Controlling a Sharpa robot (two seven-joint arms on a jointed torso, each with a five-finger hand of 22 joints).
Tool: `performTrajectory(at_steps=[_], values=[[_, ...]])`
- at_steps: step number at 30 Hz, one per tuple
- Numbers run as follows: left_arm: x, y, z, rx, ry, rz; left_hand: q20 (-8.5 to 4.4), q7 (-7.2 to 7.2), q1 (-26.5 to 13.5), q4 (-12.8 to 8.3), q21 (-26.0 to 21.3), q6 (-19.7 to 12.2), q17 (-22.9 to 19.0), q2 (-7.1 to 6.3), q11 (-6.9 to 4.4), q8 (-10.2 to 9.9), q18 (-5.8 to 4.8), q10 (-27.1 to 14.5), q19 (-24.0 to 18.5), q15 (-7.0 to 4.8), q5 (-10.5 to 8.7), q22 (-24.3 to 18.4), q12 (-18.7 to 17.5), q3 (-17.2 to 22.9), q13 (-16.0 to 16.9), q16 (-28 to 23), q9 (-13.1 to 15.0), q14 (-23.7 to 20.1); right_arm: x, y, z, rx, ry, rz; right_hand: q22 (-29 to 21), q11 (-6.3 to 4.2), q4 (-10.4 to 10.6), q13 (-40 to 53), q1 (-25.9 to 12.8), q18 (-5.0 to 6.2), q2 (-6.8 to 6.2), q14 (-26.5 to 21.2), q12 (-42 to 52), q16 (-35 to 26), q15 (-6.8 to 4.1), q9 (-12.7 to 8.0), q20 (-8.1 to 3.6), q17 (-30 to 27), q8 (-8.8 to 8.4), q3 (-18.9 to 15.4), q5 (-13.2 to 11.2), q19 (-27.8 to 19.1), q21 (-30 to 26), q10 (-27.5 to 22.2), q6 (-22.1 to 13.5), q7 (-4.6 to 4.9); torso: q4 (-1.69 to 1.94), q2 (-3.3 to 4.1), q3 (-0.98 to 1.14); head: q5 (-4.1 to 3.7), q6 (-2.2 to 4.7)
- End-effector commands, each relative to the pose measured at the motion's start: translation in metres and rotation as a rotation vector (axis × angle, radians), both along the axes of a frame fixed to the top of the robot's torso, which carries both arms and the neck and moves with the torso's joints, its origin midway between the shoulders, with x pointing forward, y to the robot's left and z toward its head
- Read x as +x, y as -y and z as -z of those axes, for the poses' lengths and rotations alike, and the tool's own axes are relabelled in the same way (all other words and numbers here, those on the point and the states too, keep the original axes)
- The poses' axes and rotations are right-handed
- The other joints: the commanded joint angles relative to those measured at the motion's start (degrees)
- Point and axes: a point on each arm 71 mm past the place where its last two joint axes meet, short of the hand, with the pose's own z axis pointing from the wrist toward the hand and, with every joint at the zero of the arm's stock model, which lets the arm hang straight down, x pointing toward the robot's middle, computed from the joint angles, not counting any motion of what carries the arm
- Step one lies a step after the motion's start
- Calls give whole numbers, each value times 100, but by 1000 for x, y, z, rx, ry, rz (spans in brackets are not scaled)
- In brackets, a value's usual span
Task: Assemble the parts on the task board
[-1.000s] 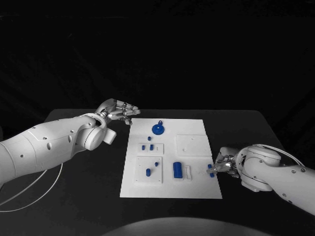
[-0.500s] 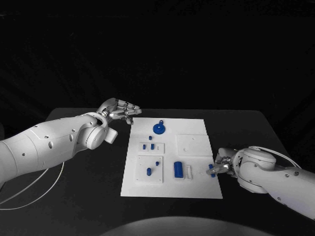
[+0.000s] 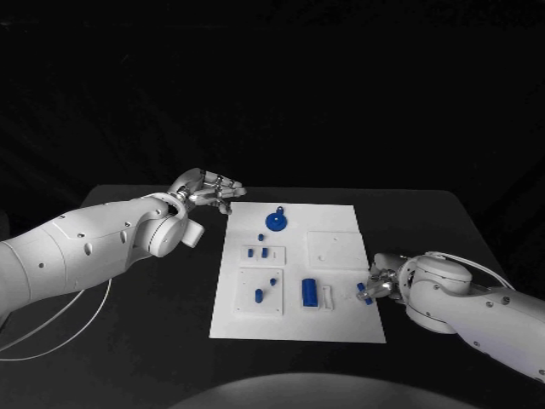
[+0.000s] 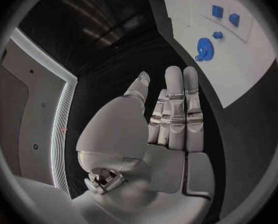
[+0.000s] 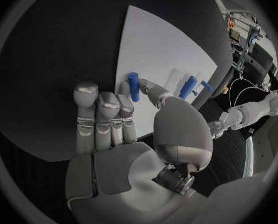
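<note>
While pinching a smooth blue peg (image 5: pixel 133 86), right robot hand (image 5: pixel 123 115) gleams metallic.

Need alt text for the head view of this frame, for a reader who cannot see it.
A white task board lies on a black table, with small blue parts on it. The right hand pinches a blue part at the board's right edge; the left hand hovers empty beside its far left corner.
</note>
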Motion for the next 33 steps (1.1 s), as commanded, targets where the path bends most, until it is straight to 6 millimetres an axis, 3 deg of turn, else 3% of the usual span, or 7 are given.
performTrajectory(at_steps=[1,5,9,19,33], values=[[-1,3,0,-9,-5,15,-18,1,-67,11,3,-29,2,3,20,-22,-82,-38,-6,-8,8,-8,-18,-27,7,12,4,9,-9,3,13,-6,-83,-8,22,37,-377,311,188,56,303,-11,-80,-19,30,-1212,28,1,-43,308,448,291,-9,-80,-213,64,-7,-3,0,1,-11],[-1,3,0,-9,-8,17,-17,2,-61,8,3,-29,3,9,21,-21,-80,-41,-4,-8,8,-9,-18,-25,7,14,4,10,-10,3,15,18,-113,3,71,62,-709,298,55,91,453,-20,-102,-15,46,-1365,51,20,-47,646,869,286,8,-116,-270,149,-10,-3,5,1,-14],[-1,3,0,-9,-10,17,-17,2,-61,8,3,-29,3,9,21,-21,-80,-41,-4,-8,8,-9,-18,-25,7,14,4,10,-12,2,17,56,-142,26,135,67,-878,292,-55,109,531,-25,-84,-5,56,-1470,64,47,-41,870,931,279,13,-111,-242,163,-8,-1,7,3,-16],[-1,2,0,-8,-14,16,-17,2,-61,8,3,-29,3,9,21,-21,-80,-41,-4,-8,8,-9,-18,-25,7,14,4,10,-15,-4,14,205,-171,118,206,48,-1001,238,-128,111,565,-24,-104,-27,38,-1481,49,53,-40,905,1204,288,-11,-84,-156,142,-10,3,11,31,-29],[-1,2,0,-6,-16,17,-15,3,-56,-2,2,-25,2,9,23,-20,-78,-54,-4,-7,18,-11,-19,-29,7,15,5,6,-15,-22,-10,392,-183,189,216,40,-1040,213,-116,115,572,-25,-122,-64,25,-1472,36,33,-40,854,1272,291,-57,-88,-115,132,-6,1,6,47,-34]])
